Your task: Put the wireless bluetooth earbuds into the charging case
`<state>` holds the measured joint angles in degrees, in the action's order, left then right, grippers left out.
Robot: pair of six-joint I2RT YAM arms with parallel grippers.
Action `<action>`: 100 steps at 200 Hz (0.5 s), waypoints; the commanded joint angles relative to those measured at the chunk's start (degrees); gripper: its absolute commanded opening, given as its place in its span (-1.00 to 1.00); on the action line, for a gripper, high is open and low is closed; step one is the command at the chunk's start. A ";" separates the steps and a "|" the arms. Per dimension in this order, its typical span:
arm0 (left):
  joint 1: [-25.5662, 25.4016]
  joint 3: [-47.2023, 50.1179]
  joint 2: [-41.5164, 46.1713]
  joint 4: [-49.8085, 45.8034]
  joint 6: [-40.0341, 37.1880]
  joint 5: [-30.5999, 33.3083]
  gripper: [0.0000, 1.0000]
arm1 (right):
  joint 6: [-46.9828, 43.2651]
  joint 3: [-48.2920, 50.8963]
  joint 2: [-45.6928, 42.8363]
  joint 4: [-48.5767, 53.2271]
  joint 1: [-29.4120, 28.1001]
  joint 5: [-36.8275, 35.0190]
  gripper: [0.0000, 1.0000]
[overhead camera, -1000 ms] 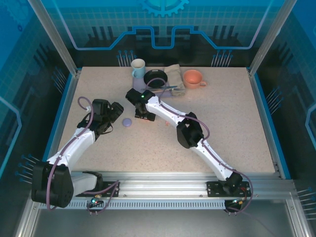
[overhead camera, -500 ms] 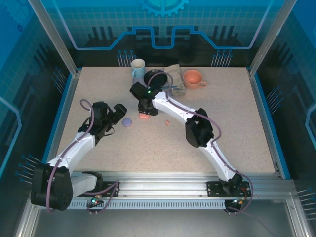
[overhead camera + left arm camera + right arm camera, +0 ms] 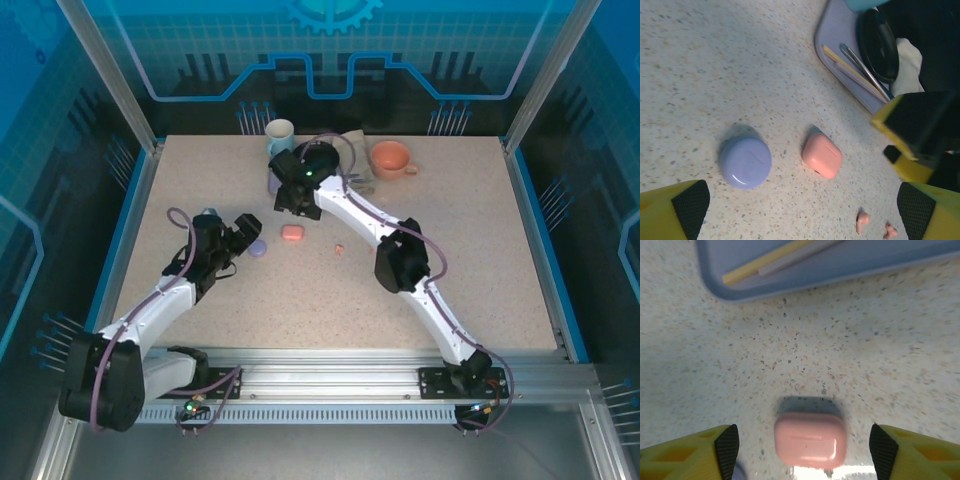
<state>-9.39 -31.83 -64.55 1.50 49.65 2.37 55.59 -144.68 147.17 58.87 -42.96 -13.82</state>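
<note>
From my end, the right fingers [image 3: 286, 198] are spread wide and grip nothing. On the right wrist camera the pink charging case [image 3: 810, 439] lies lid down on the bench [image 3: 880, 365] between the two yellow tips, with a clear gap on either side. In the top view these fingers hang just beyond the case, on the side of the lilac tray [image 3: 865, 265].

The left fingers [image 3: 244, 232] are released as well, fully apart and empty. They sit to the left of the pink case, past the round lilac case [image 3: 745, 162], which lies shut just beside the pink one without touching it.

Two salmon-pink earbuds [image 3: 862, 221] lie loose on the bench to the right of the pink case and a little nearer the arm bases — close together, clear of both cases and both sets of fingers.
</note>
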 commanded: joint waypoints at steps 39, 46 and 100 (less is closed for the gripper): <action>-0.10 -3.41 3.73 -5.43 0.81 5.89 0.98 | -1.40 -3.10 6.92 4.94 -2.56 -2.31 0.46; 0.05 -3.30 3.90 -5.31 0.72 5.89 0.98 | -1.47 -3.23 7.39 4.78 -2.82 -2.22 0.46; 0.92 -1.57 4.20 -3.88 1.17 4.66 0.98 | -2.33 -3.31 8.37 6.18 -3.88 -2.79 0.44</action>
<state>-9.10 -33.65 -61.43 -2.33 50.70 6.66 54.41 -146.30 153.73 62.24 -45.84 -15.51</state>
